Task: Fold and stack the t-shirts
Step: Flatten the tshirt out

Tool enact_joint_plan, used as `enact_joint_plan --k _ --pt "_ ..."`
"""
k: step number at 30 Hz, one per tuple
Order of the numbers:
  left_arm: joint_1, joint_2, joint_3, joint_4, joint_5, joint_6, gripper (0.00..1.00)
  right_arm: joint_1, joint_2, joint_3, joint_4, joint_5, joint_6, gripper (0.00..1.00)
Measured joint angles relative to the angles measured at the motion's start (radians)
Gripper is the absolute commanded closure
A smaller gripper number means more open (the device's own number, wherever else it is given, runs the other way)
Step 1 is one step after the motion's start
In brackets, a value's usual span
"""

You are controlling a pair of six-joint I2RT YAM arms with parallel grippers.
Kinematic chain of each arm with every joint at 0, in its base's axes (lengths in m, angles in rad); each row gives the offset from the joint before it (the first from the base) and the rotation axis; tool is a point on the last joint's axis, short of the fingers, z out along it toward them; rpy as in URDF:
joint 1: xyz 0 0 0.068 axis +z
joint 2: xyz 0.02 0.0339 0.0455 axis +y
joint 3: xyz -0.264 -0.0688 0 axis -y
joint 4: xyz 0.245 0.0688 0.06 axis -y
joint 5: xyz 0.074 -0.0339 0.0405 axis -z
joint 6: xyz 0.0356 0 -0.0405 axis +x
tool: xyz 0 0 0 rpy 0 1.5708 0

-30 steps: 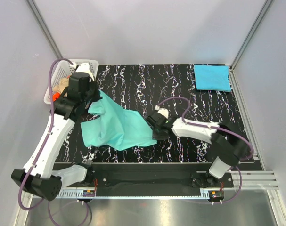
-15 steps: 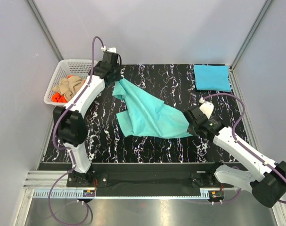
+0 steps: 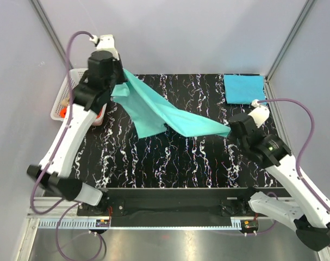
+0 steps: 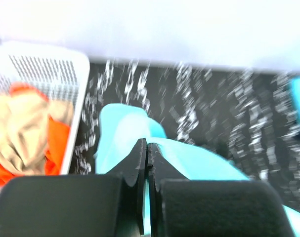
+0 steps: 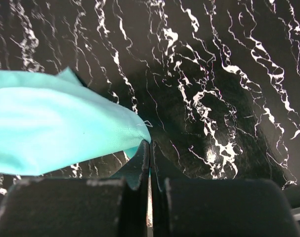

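The mint-teal t-shirt (image 3: 159,111) hangs stretched in the air between my two grippers, above the black marbled table (image 3: 197,157). My left gripper (image 3: 118,81) is shut on its upper left corner, high at the back left; in the left wrist view (image 4: 147,144) the cloth (image 4: 125,133) runs between the jaws. My right gripper (image 3: 231,129) is shut on the right corner, seen in the right wrist view (image 5: 150,142) with the cloth (image 5: 56,126) trailing left. A folded sky-blue t-shirt (image 3: 244,89) lies at the back right corner. Tan (image 4: 19,128) and orange (image 4: 56,143) shirts lie in the basket.
The white lattice basket (image 3: 64,92) stands at the table's back left edge, partly hidden by my left arm; its rim shows in the left wrist view (image 4: 80,94). Grey walls close in the back and sides.
Both grippers have risen and spread apart with the mint-teal shirt, lifting it off the table and pulling it taut. The right gripper moved right and back; the left arm swung left.
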State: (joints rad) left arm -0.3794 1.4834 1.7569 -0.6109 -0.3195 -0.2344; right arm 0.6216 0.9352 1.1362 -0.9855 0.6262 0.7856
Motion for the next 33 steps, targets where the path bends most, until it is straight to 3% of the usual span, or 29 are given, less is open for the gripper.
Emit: enact_joint_plan --k 5,9,13,20,23,33 --pt "-0.02 -0.108 0.011 -0.017 -0.007 0.039 1.0 -0.001 -0.045 -0.029 -0.009 0.002 0.002 1.0" --pt "-0.016 -0.066 -0.051 -0.009 0.008 0.091 1.0 -0.001 -0.042 -0.107 0.003 -0.008 0.014 1.0" --pt "-0.015 0.118 -0.051 -0.009 0.071 0.138 1.0 -0.002 -0.011 -0.206 0.039 -0.03 0.031 1.0" --pt "-0.015 0.577 0.183 -0.034 0.206 0.149 1.0 -0.011 0.144 -0.278 0.141 -0.068 0.042 1.0" --pt "-0.015 0.661 0.213 0.041 0.23 0.114 1.0 -0.048 0.173 -0.28 0.163 -0.065 0.04 1.0" --pt "-0.012 0.675 0.219 0.465 0.237 0.05 1.0 -0.109 0.264 -0.28 0.279 -0.066 -0.005 1.0"
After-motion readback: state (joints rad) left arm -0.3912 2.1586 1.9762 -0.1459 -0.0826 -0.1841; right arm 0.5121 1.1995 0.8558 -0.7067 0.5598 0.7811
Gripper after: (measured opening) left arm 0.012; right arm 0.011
